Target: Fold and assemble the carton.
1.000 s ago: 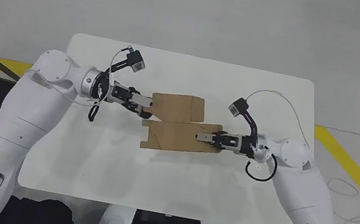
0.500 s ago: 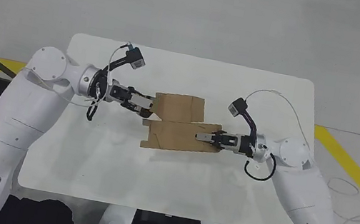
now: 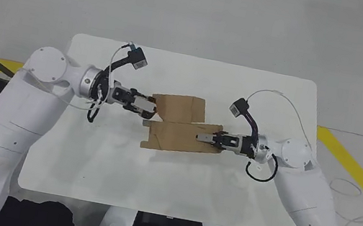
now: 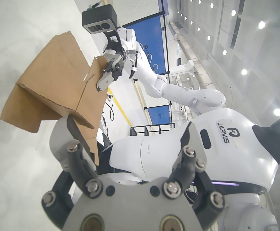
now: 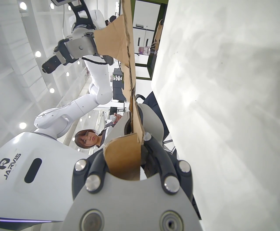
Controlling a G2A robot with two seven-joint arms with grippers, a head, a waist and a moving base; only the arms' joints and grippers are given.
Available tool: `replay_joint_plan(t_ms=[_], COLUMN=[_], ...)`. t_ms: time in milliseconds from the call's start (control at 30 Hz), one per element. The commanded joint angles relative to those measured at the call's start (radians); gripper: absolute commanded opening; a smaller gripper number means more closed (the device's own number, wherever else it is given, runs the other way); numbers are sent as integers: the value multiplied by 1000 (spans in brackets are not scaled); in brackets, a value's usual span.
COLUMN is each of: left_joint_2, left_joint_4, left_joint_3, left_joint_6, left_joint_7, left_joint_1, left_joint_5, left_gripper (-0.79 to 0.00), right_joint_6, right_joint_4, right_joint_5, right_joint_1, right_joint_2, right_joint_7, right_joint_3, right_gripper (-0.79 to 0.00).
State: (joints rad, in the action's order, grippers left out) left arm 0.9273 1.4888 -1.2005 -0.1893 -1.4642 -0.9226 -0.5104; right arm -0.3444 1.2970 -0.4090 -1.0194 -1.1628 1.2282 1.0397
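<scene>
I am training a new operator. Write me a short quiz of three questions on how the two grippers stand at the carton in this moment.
1. True or false: the carton lies on the table with no gripper touching it.
2. Choose one. The right gripper is: A) open and well away from the carton; B) shut on an edge of the carton; C) shut on a cable.
3. Fill the gap: the left gripper, at the carton's other end, has its fingers ____ (open or shut).

Key: 1 false; 2 B; 3 open.
</scene>
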Motion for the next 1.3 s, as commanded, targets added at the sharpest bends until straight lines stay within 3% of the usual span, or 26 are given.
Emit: replay_joint_plan(t_ms=[0,867,1100,1267], left_joint_2=[2,20,20,19], left_joint_4=[-12,-146,-155,-157], left_joint_3=[12,59,63,66], left_joint_6=[6,79,78,81], left_joint_7=[16,81,100,107], left_joint_1=[6,54,57,57], left_joint_5=[11,-42,-13,10], left_gripper=[0,-3,-397,-480], right_joint_6=[-1,10,15,19], right_joint_4=[2,94,118,131], right_joint_5=[1,60,69,77], right_joint_1=[-1,-39,-49,-55], right_joint_2=[1,16,21,23], right_joint_7=[-3,-62,-75,-84], right_joint_3=[2,19,26,29], right_gripper=[-785,-785,-785,-785])
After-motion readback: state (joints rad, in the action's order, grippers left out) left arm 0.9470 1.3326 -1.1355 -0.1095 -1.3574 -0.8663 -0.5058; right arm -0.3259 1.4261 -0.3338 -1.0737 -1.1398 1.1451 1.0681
